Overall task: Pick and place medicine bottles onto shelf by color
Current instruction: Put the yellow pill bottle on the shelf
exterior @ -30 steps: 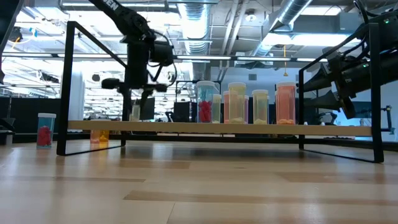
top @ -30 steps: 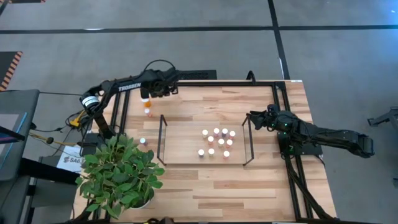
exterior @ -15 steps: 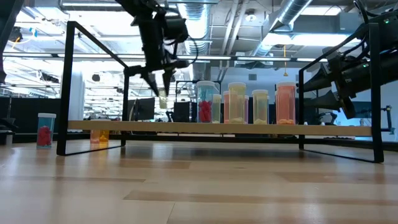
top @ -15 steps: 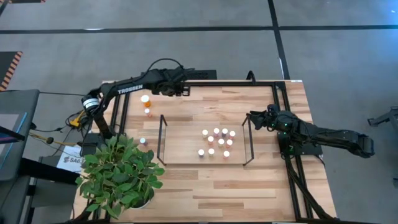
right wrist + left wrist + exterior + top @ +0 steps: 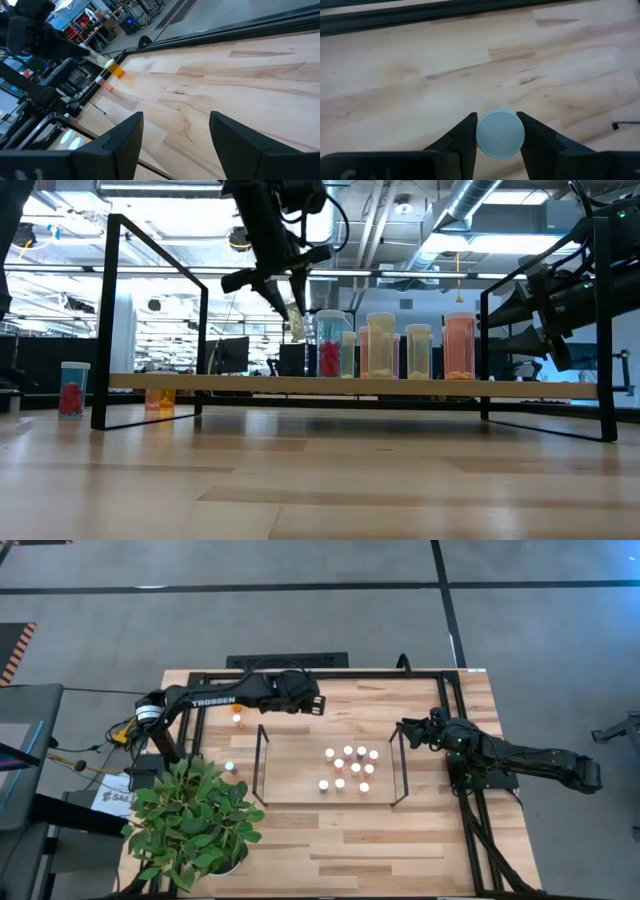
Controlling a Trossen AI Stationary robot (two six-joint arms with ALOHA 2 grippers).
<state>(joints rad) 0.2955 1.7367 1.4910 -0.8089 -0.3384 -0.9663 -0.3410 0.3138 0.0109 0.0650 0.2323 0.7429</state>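
Left end effector [image 5: 499, 136] clamped on a white-capped bottle [image 5: 500, 134] (raised above worktop [image 5: 420, 75]), shelf [image 5: 300, 775] just beyond, right end effector [image 5: 175, 131] apart.

The table [image 5: 340, 840] is pale blond wood with light grain streaks, edged by a black frame [image 5: 470, 800], and the floor [image 5: 300, 630] around it is grey crossed by dark lines. On the light-wood shelf [image 5: 300, 765], the medicine bottles [image 5: 348, 768] show white caps from above and red, orange and pale yellow-white bodies in the low view. A green leafy plant [image 5: 195, 820] fills the lower left, both arms are black, and an orange bottle [image 5: 237, 720] stands at upper left.
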